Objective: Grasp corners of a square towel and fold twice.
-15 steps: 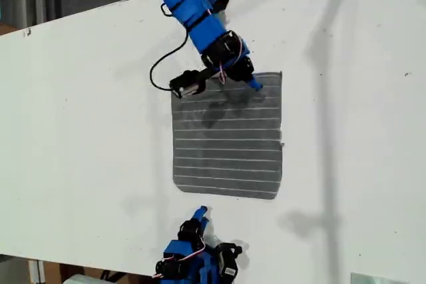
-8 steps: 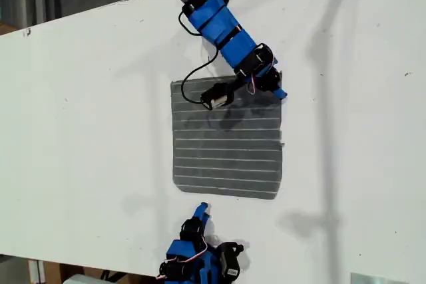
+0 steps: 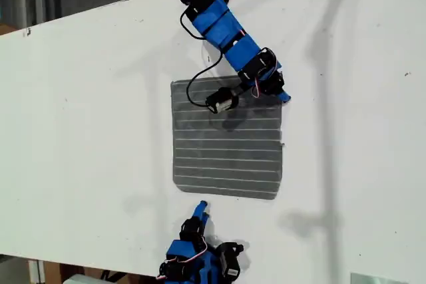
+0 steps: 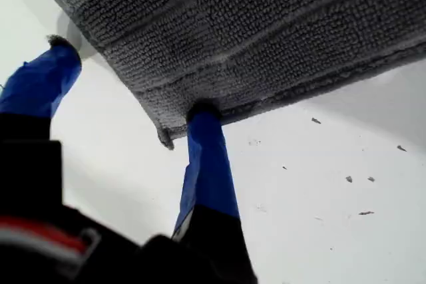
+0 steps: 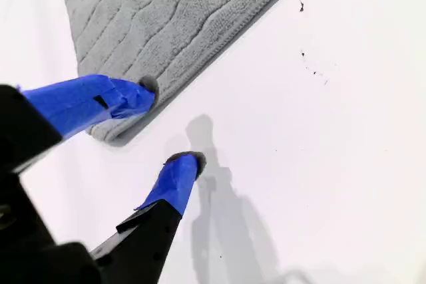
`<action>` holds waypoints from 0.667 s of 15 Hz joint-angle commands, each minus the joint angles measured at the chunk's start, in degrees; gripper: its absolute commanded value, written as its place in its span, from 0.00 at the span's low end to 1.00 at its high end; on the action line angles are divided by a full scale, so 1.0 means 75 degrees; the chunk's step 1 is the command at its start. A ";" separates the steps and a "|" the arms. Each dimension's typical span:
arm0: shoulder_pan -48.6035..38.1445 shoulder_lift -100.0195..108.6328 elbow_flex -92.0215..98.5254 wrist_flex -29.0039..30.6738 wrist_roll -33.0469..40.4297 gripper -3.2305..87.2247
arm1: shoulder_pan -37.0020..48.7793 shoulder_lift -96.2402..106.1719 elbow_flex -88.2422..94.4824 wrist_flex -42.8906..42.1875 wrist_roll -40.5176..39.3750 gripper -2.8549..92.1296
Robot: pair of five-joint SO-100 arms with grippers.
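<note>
Lying towel: the towel (image 3: pixel 226 151) was spread flat on the white table (image 3: pixel 86 131), near the middle of the exterior view, its pale stripes running across that view.
First gripper: my first gripper (image 4: pixel 133 78) belonged to the arm reaching in from the exterior view's top, and it sat at the towel's upper right part in that view (image 3: pixel 284 95).
First gripper fingers: they were spread apart and held nothing. One blue fingertip (image 4: pixel 203 111) touched the hem just beside a corner (image 4: pixel 165 139), while the other was over bare table past the adjoining edge.
Towel in first wrist view: dark grey looped cloth (image 4: pixel 253 31), with a shadow under its hem.
Second gripper: my second gripper (image 5: pixel 170 123) was on the arm at the exterior view's bottom (image 3: pixel 201 208), just below the towel's lower edge and apart from it.
Second gripper fingers: they were parted and empty. One tip (image 5: pixel 148 87) lined up with the towel's near corner (image 5: pixel 106 134), and the other was above bare table. Whether either touched anything could not be told.
Near corner, exterior view: the lower left corner (image 3: pixel 177 187) lay flat.
</note>
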 commanded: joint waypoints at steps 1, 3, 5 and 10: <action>0.0000 0.0012 -0.0023 -0.0012 0.0035 0.24 | -0.0035 0.0023 -0.0211 -0.0223 -0.0117 0.38; 0.0000 0.0000 -0.0023 -0.0023 0.0023 0.24 | -0.0070 -0.0082 -0.0211 -0.0398 -0.0117 0.21; 0.0059 -0.0047 -0.0047 -0.0023 0.0012 0.24 | -0.0070 -0.0105 -0.0211 -0.0480 -0.0117 0.05; 0.1559 -0.3305 -0.2496 -0.0211 -0.0738 0.23 | -0.0023 -0.0141 -0.0211 -0.0492 -0.0199 0.03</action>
